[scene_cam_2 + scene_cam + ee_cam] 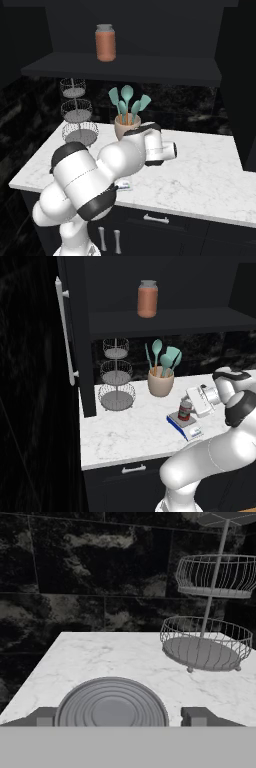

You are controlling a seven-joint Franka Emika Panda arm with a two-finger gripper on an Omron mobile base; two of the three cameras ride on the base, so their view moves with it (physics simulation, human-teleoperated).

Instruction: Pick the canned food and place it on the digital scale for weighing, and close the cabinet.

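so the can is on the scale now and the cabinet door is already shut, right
Not quite. The can does stand on the scale, with the gripper around it, but the left base view shows the cabinet door swung open, with the jar on its shelf exposed.

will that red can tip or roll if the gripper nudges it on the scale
The canned food stands upright on the digital scale and looks short and wide, so tipping seems unlikely. Knocked over, its round body would probably roll. It looks rigid; the gripper fingers sit either side.
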